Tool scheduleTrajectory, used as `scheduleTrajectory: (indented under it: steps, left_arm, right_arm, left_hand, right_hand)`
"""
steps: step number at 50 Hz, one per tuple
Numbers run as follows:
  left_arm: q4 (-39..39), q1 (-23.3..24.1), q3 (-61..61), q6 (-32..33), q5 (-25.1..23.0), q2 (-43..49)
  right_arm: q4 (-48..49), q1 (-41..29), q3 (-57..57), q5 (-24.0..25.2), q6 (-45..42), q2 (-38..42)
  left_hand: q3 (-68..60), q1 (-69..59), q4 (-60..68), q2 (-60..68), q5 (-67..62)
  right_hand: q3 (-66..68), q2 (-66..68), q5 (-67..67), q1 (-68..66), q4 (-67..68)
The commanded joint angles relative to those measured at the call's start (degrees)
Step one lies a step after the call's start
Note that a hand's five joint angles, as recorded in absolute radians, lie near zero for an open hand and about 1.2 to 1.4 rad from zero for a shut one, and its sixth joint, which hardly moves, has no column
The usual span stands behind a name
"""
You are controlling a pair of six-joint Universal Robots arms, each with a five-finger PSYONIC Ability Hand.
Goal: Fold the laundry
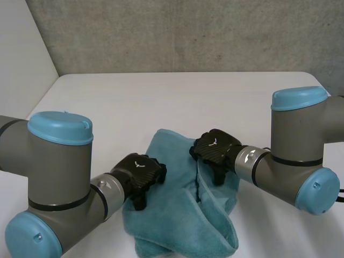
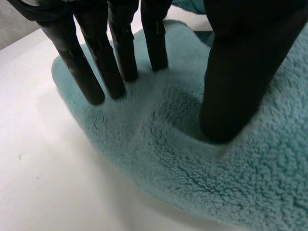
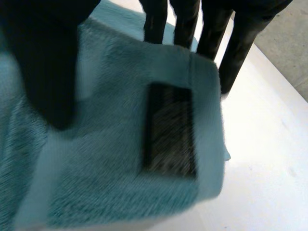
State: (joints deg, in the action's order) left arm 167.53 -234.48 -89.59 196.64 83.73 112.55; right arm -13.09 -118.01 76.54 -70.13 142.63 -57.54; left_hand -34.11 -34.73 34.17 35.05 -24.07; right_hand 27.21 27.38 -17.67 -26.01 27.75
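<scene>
Towel [image 1: 183, 226], teal and crumpled, heaped near the front of the white surface [image 1: 161, 102] between both hands. Left hand [image 1: 141, 174] on the heap's left edge: fingers [image 2: 91, 82] straight and released, tips pressing into the pile, thumb [image 2: 236, 86] denting the cloth beside them, nothing gripped. Right hand [image 1: 215, 150] at a raised corner on the right side: cloth with a dark label [image 3: 169, 130] pinched between thumb [image 3: 48, 72] and fingers [image 3: 231, 57]. Likely step: drawing that corner out to flatten the heap. Risks: shallow pinch slipping off the thick pile under a quick pull; whole heap dragging along under too light a left press; layers bunching further instead of opening.
</scene>
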Motion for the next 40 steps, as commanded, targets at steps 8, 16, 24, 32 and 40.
scheduleTrajectory:
  steps: [8, 16, 24, 32, 40]
  left_arm:
    - [18.59, -0.71, 11.34, 0.06, 2.91, 0.13]
    - [34.95, -5.02, 20.6, -0.82, 13.82, -6.1]
    - [36.74, -5.11, 8.42, -1.0, 14.18, -10.41]
    - [35.59, -3.88, -10.95, -1.0, 12.6, -11.74]
    - [35.94, -3.61, -4.45, -1.18, 12.25, -7.26]
  right_arm:
    - [8.5, 0.67, -16.38, -13.32, 7.19, -2.74]
    - [22.48, 1.11, -25.91, -28.74, 17.49, -8.1]
    - [23.29, 1.2, -15.05, -24.98, 18.38, -12.32]
    - [19.34, 1.03, -1.31, -19.09, 18.29, -16.63]
    - [18.37, 0.32, -6.29, -16.79, 18.82, -23.05]
  left_hand:
    - [-45.89, -45.27, 45.83, 44.95, -45.93]
    - [-45.89, -45.27, 45.83, 44.95, -45.93]
    - [-45.89, -45.27, 45.83, 44.95, -45.93]
    - [-27.58, -26.96, 27.52, 26.64, -27.61]
    - [21.04, 21.65, -21.09, -21.98, 21.0]
  right_hand:
    - [52.79, 52.62, -52.33, -53.99, 52.25]
    - [52.79, 52.62, -52.33, -53.99, 52.25]
    - [52.79, 52.62, -52.33, -53.99, 52.25]
    - [52.79, 52.62, -52.33, -53.99, 52.25]
    - [52.79, 52.62, -52.33, -53.99, 52.25]
